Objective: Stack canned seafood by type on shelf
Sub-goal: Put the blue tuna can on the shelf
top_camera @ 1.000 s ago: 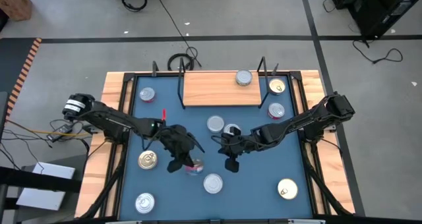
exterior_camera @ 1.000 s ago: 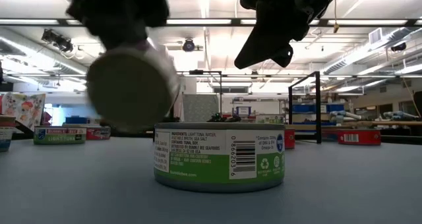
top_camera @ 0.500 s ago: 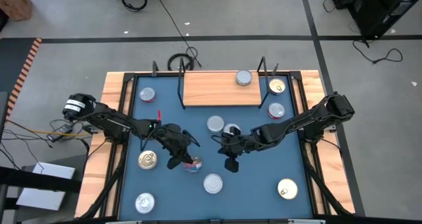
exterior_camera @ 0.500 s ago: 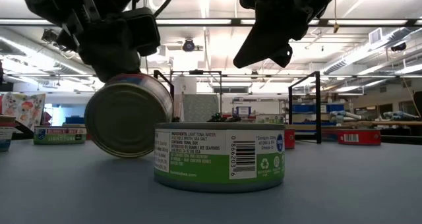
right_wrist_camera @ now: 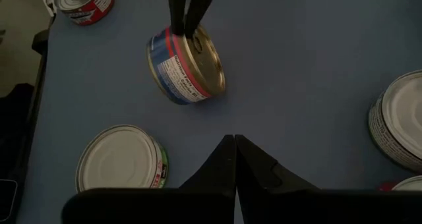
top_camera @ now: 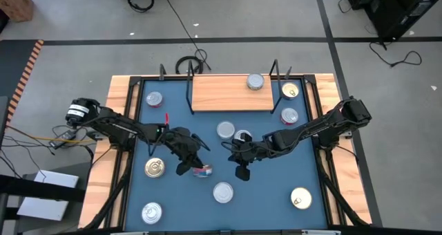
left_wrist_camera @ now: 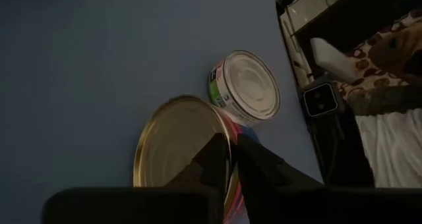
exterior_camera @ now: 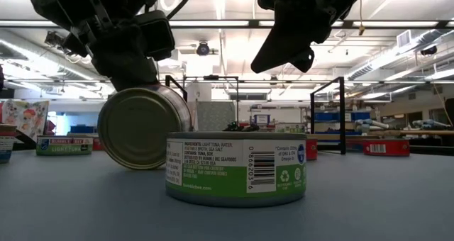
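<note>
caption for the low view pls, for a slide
Left gripper sets a gold-lidded tin on edge behind a green-labelled tin.

You're in a robotics lab / open workshop hall, not a home. The low view shows long fluorescent ceiling strips [exterior_camera: 234, 23], exposed ducting [exterior_camera: 28, 44] and benches w/ blue storage bins [exterior_camera: 332, 117] at the back. From the high view you see a bare grey concrete floor [top_camera: 262, 14] w/ taped lines, loose black cables [top_camera: 176, 17], black equipment cases [top_camera: 394, 7] in the corner, and a blue-topped test table [top_camera: 207, 145] w/ a wooden rim, two arms mounted on it.
</note>
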